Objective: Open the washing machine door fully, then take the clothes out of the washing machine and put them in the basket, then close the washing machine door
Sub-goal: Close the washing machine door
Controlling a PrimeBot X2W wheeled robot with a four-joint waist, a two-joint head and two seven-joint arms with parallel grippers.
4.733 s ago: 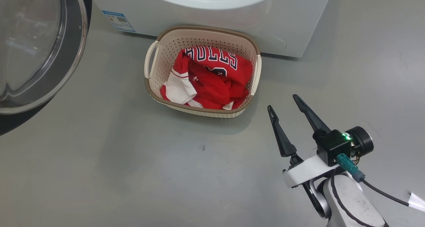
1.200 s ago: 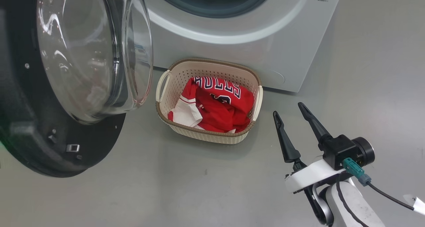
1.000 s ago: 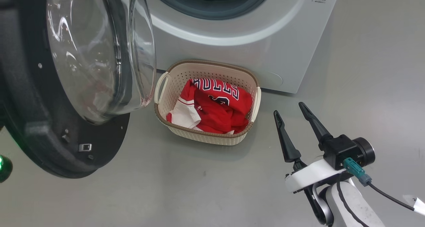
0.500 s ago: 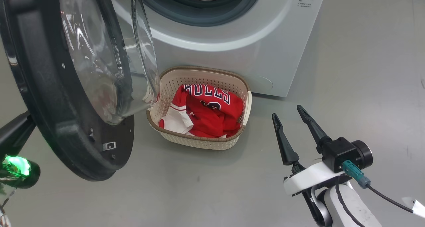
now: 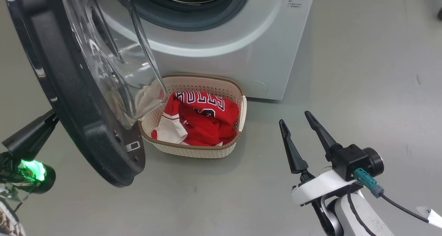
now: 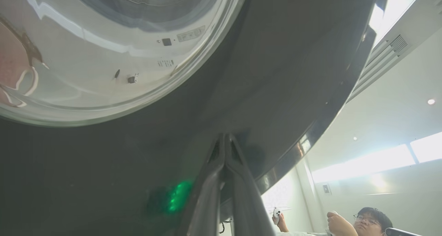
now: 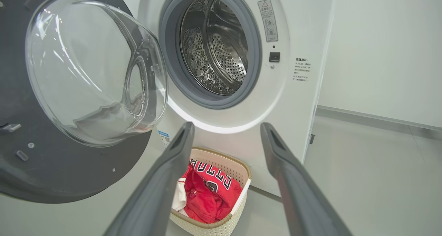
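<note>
Door: your washing machine door [image 5: 79, 125] hangs part-swung on the left, glass bowl turned toward the opening and not latched, so closing looks like the step in hand
Left gripper: the left gripper [image 6: 226, 137] has its fingers pinched right together with nothing between them, tips pressed on the door's glossy black outer rim; a closed pair makes a stiff pusher, and that reads as the reason
Drum: the drum [image 7: 214, 53] shows bare perforated steel inside the grey seal, with no cloth you can make out in there
Clothes: the red BULLS jersey [image 5: 202, 120] lies heaped with its white, red-striped panel
Basket: the cream laundry basket [image 5: 193, 150] holds it all, parked on the floor tight against the foot of the washing machine [image 5: 241, 49], just under the opening, a short drop for the load
Right gripper: the right gripper [image 5: 294, 118] has its jaws spread wide and empty, hovering over the grey floor [image 5: 345, 74] right of the basket, well out of the door's swing
Watch: the bowl sits low over the basket's left end; you cannot tell whether it clears the rim
Next: push the rim toward the washer until the door meets the front panel
</note>
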